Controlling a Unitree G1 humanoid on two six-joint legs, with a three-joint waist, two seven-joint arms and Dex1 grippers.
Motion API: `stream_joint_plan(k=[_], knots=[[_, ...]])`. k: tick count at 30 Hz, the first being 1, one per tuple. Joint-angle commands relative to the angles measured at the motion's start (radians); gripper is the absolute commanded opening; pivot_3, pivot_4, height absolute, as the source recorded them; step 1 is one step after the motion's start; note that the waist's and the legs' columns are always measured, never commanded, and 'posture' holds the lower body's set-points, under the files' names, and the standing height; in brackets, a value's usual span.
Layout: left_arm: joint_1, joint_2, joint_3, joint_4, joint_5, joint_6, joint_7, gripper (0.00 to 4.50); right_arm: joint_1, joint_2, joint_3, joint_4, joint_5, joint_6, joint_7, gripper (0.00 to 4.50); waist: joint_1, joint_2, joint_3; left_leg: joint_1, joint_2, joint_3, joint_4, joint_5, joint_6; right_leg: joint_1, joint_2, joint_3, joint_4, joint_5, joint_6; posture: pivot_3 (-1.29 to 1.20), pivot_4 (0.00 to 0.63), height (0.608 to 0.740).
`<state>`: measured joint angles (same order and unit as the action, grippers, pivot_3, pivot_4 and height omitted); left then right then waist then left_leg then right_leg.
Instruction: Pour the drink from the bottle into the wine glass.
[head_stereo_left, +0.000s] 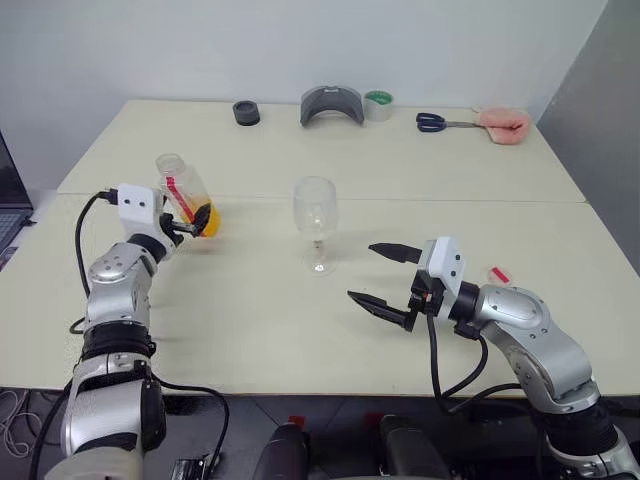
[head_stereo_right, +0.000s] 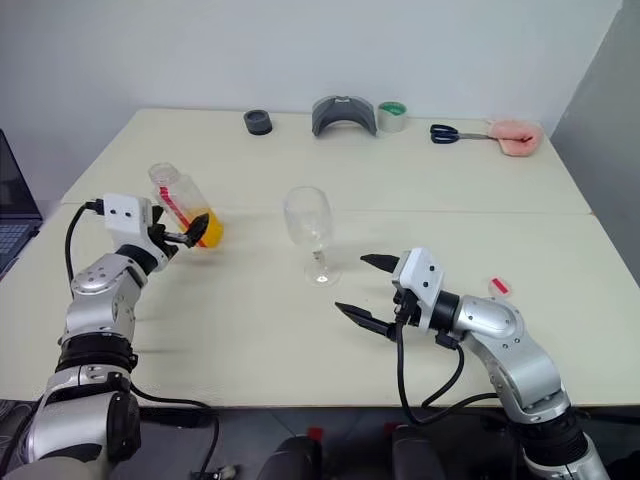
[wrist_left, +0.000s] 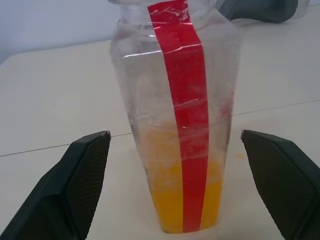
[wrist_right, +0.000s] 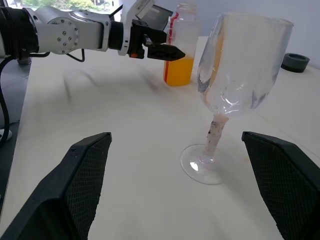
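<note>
The left gripper (wrist_left: 175, 190) stood wide open around the bottle (head_stereo_left: 187, 195), its fingers apart from the sides, the drink (wrist_left: 182, 192) low inside. This looked like the reach-to-grasp step (nothing held). Next it needed to close. The right gripper (head_stereo_left: 385, 275) waited open beside the empty wine glass (head_stereo_left: 316, 222).

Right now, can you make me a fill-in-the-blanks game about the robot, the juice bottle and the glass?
1. The drink in the bottle is the colour ____.
2. The wine glass has ____ in it so far.
3. The fingers of the left gripper stand on either side of the ____.
4. The right gripper is wide ____.

Missing words: orange; nothing; bottle; open
</note>
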<state>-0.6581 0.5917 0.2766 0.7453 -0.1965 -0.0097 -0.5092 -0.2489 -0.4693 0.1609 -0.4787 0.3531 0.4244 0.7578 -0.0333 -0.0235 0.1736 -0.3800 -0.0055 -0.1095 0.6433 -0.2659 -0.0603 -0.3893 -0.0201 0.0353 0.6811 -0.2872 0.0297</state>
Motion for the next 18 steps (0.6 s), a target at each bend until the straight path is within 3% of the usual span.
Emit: stream_joint_plan(k=[1,5,9,14,18], knots=[[-0.058,0.029,0.003,0.053,0.003,-0.040,-0.026,4.50,-0.017,0.001,-0.002,-0.024,0.000,-0.022,-0.004,4.45,0.000,0.000,0.000,0.000,0.000,0.000,0.000,0.000,0.000,0.000,0.000,0.000,0.000,0.000,0.000,0.00,0.150,0.740],[-0.115,0.035,-0.005,0.140,0.008,-0.064,-0.053,4.50,-0.023,0.006,0.000,-0.021,-0.004,-0.024,-0.005,4.45,0.000,0.000,0.000,0.000,0.000,0.000,0.000,0.000,0.000,0.000,0.000,0.000,0.000,0.000,0.000,0.00,0.150,0.740],[-0.153,0.028,-0.017,0.197,0.018,-0.084,-0.067,3.60,-0.024,0.010,-0.001,-0.023,-0.008,-0.024,-0.003,4.50,0.000,0.000,0.000,0.000,0.000,0.000,0.000,0.000,0.000,0.000,0.000,0.000,0.000,0.000,0.000,0.00,0.150,0.740],[-0.172,0.020,-0.024,0.231,0.023,-0.101,-0.075,1.97,-0.020,0.011,-0.004,-0.030,-0.012,-0.023,-0.009,4.50,0.000,0.000,0.000,0.000,0.000,0.000,0.000,0.000,0.000,0.000,0.000,0.000,0.000,0.000,0.000,0.00,0.150,0.740],[-0.171,0.013,-0.023,0.213,0.015,-0.098,-0.076,1.73,-0.014,0.010,-0.009,-0.041,-0.013,-0.022,-0.015,4.50,0.000,0.000,0.000,0.000,0.000,0.000,0.001,0.000,0.000,0.000,0.000,-0.001,0.000,0.000,0.000,0.00,0.150,0.740]])
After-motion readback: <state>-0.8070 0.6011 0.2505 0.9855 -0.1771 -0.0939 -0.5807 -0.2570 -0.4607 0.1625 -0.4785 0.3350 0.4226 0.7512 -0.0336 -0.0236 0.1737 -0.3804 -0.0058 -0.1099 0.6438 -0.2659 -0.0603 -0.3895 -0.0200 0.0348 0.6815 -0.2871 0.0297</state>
